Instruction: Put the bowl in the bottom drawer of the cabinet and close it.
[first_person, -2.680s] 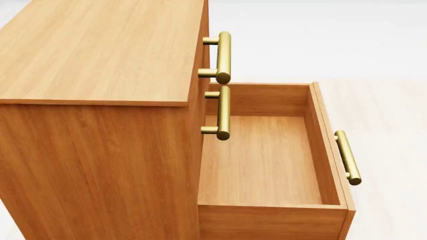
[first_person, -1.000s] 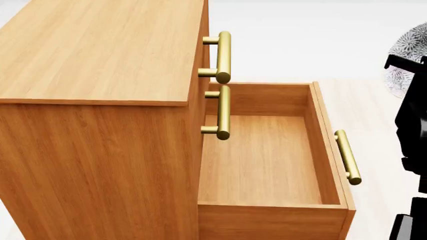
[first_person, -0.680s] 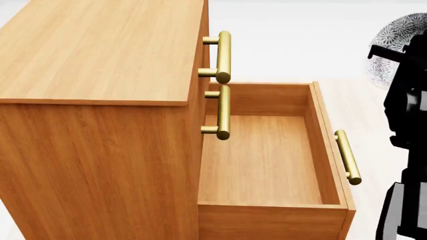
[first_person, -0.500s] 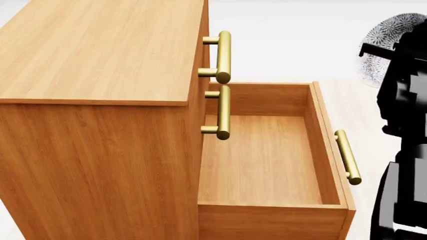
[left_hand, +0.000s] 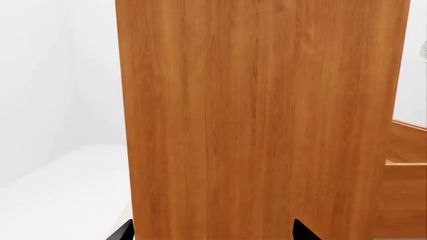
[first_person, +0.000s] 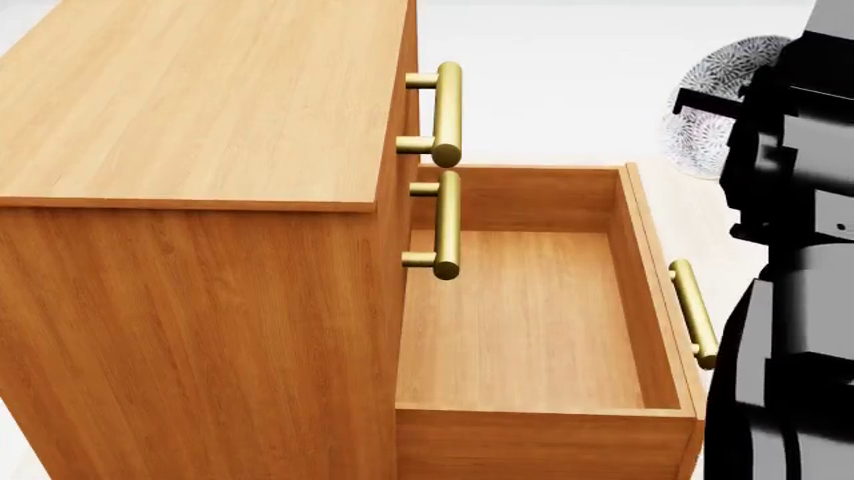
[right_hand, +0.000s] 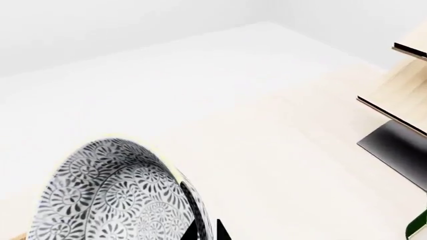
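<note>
Pinched by its rim in the right gripper, the bowl hangs beside the open bottom drawer, likely rigid, glazed-slippery and breakable.

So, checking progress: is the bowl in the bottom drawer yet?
No, the drawer is empty; the bowl is beyond it in the right hand.

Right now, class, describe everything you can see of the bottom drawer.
The bottom drawer is a shallow orange-brown wood-grain box, pulled well out of the cabinet and holding nothing. A brass bar handle sits on its front, partly hidden by the black right arm. The bowl is held up beyond its far front corner, not inside it. Nothing visibly touches the drawer except the cabinet.
</note>
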